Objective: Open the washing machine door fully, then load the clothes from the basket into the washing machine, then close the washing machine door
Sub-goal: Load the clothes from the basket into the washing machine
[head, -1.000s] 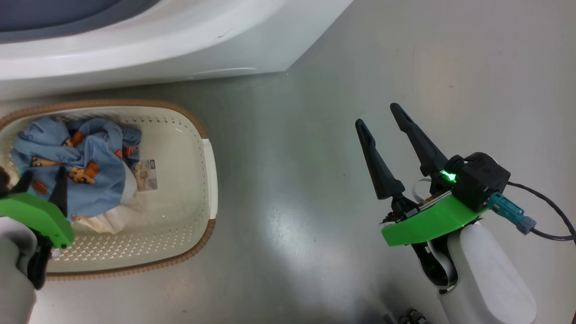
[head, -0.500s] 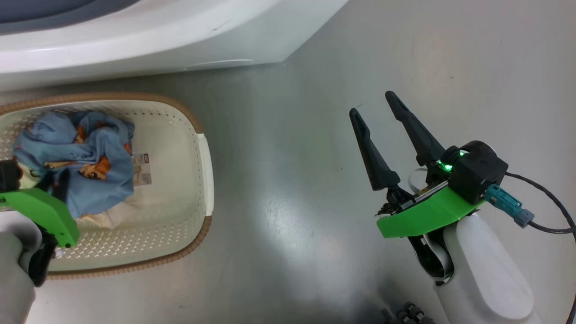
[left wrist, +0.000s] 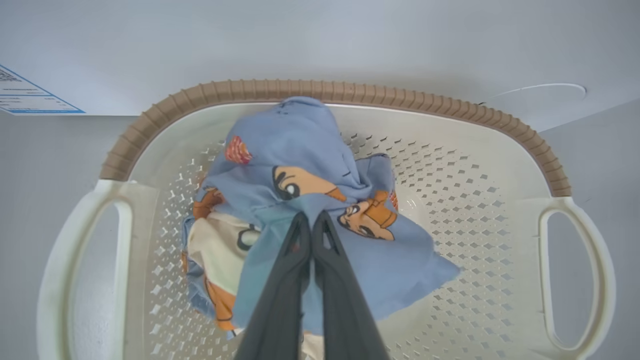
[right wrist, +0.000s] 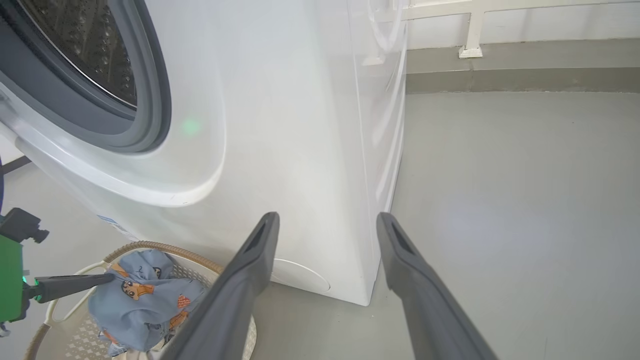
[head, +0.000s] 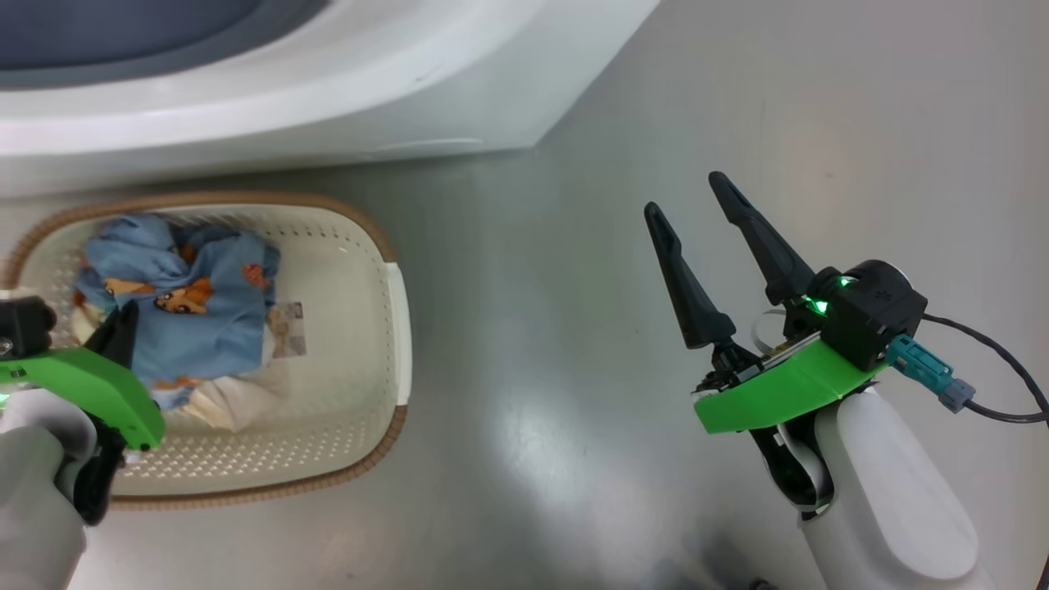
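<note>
Closed since a second ago, from wide open to a full pinch: left gripper (left wrist: 311,220), two long dark fingers pressed together tip to tip on a fold of the clothes (left wrist: 300,145), a small bundle of light blue fabric with orange-brown cartoon prints. Bunched tighter under that pinch than before, with a cream-white piece (head: 225,401) peeking out at the near edge. Lying toward the left end, in the head view, of the basket (left wrist: 350,92), a cream-white perforated plastic tub with brown woven-look rim and two side handles, just beside a small paper label (head: 291,328) on its bottom. Standing on the smooth grey floor (head: 533,344), close against the front of the washing machine (right wrist: 280,125), a big white boxy front-loader with a blue-edged sticker (left wrist: 30,97) and a small round flap (right wrist: 300,275) low on its face. Higher up, grey-blue rubber gasket (right wrist: 155,100) ringing the steel drum (right wrist: 85,45), mouth uncovered. Well apart to the right, over bare floor, right gripper (head: 686,195) with fingers spread wide, holding nothing.
</note>
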Motion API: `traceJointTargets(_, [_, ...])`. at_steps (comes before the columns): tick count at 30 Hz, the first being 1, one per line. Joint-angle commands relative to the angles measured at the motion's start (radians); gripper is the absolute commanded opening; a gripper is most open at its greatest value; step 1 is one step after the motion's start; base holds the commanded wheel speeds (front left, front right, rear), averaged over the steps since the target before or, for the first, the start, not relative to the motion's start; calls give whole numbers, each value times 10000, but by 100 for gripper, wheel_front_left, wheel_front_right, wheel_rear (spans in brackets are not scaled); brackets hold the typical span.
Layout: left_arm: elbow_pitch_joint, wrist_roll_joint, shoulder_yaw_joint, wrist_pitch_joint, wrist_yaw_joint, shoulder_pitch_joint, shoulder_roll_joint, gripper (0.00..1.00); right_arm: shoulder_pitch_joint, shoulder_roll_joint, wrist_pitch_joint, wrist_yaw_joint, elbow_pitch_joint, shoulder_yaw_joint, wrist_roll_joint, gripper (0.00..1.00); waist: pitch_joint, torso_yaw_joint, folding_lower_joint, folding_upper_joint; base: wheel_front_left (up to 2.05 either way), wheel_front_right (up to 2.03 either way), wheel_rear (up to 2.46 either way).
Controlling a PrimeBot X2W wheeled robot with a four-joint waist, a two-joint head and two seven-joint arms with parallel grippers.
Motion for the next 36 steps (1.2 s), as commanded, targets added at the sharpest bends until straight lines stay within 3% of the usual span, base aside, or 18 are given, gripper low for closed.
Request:
traceJointTargets(1, [-91,-160,148,-198,-19,308,405,0,250,-5,-48,16,-145,192,-3,100,-449,186,0,-1,0,0,0])
traceJointTargets(6, [-248,-303,208,-296,-19,647,289,0,408,-169,-48,16,-63,143,131,100,-1060,305,0,-1,0,0,0])
traceJointTargets(15, [-976,659,1673,-306,-19,1479,92,0,1054,-418,-48,16,-15,-108,427,100,-2257,412,0,-1,0,0,0])
traceJointTargets(36, [-4376,4753,6751,-307,-19,4893,-532,0,2783,-1107,-48,16,23,-626,1091,100,-4713,463,0,-1,0,0,0])
